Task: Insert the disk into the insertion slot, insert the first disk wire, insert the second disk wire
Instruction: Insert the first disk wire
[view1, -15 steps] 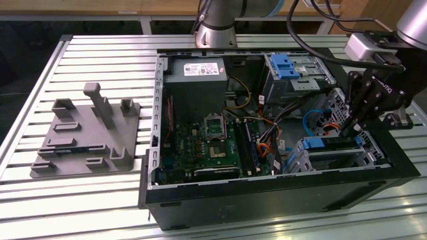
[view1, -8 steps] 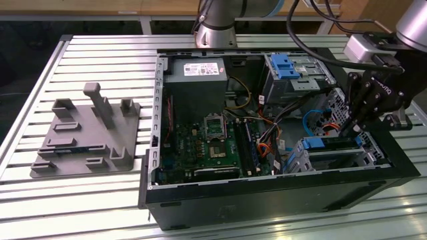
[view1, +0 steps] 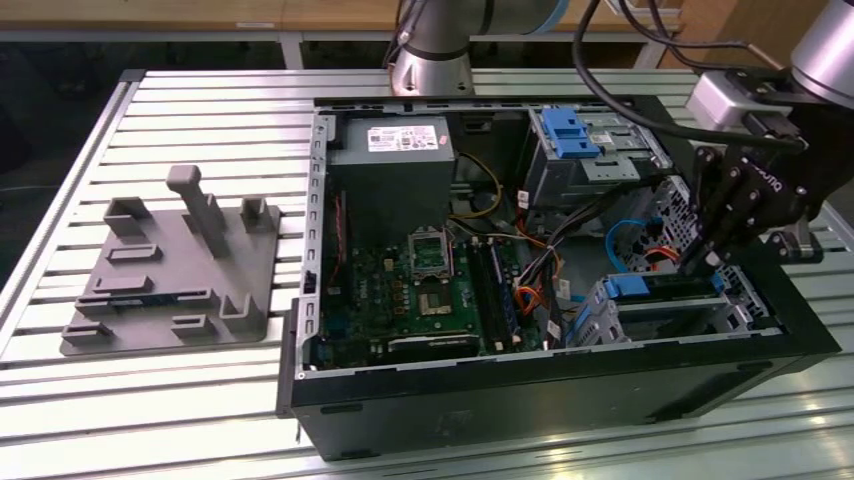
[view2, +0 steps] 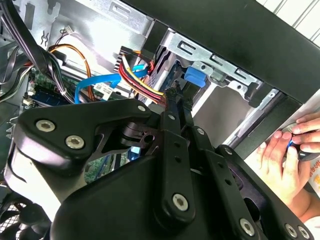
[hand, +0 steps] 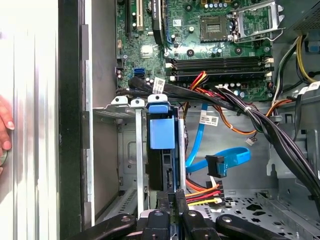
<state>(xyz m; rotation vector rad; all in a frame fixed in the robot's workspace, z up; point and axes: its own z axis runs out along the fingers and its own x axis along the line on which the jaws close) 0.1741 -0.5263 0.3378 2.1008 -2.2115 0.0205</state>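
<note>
The gripper (hand: 170, 196) has its fingers pressed close together. The first disk wire (hand: 202, 192), red and orange, runs right up to the fingertips. I think they pinch its small plug, but the plug itself is hidden. The tips sit just at the end of the disk (hand: 162, 165).

The disk is already inside the insertion slot (view1: 601, 320), so that step looks done. In the exterior view the slot is at about 4 o'clock in the open computer case (view1: 534, 390). The gripper hangs over it at about 3 o'clock. The first disk wire is at the disk, but I cannot tell if it is pushed all the way in. The second disk wire (hand: 225, 157), the blue one, is not done. Its dark plug lies loose, near the disk but apart from it.

The first wrist view shows that loose plug well. The second wrist view shows a person's hand (view2: 285, 155) just outside the case wall. The exterior view shows a grey stand (view1: 174, 270) on the table (view1: 80, 420), at 9 o'clock, well apart from the case.
</note>
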